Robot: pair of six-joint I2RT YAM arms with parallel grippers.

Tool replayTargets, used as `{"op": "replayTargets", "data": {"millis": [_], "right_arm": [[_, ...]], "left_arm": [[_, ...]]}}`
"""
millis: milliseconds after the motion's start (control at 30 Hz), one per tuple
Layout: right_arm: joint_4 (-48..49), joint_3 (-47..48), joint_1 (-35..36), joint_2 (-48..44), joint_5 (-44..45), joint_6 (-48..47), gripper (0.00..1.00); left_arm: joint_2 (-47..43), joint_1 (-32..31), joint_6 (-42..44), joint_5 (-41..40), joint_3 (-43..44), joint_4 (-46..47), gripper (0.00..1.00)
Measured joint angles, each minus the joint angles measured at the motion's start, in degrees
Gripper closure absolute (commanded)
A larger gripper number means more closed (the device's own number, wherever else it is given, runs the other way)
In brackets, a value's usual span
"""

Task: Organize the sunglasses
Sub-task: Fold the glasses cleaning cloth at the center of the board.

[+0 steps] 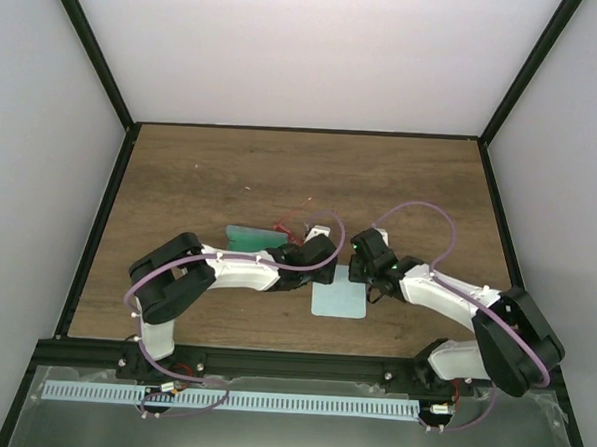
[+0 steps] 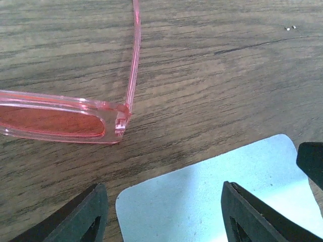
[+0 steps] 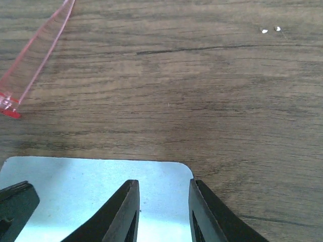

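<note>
While red-lensed pink plastic sunglasses (image 2: 55,118) lie beside it, the partly open left gripper (image 2: 162,187) and barely parted right gripper (image 3: 162,184) hover over far corners of the pale-blue square cloth (image 3: 86,184), probably to lift it.

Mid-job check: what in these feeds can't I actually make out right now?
- The sunglasses: the left wrist view's left edge cuts off all but one lens corner and a temple; overhead they are too small.
- The case: overhead only, too small and tucked against the left arm to tell whether it is open or closed.
- The right gripper: fingers narrowly apart over the cloth; the right wrist view cannot show whether they touch it.
</note>
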Motion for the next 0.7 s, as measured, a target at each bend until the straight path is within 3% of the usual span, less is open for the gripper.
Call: {"op": "replayTargets", "data": {"millis": [200, 533, 700], "right_arm": [[0.3, 0.0, 0.0, 1.5, 0.2, 0.0, 0.71], [1.9, 0.9, -0.2, 7.3, 0.6, -0.3, 0.7], [2.4, 0.9, -1.4, 7.4, -0.2, -0.4, 0.75]], "left_arm": [[0.4, -0.2, -0.2, -0.4, 0.1, -0.9, 0.32], [3.3, -0.3, -2.3, -1.3, 2.0, -0.6, 0.31], [3.5, -0.3, -2.8, -1.2, 2.2, -0.2, 0.31]]}}
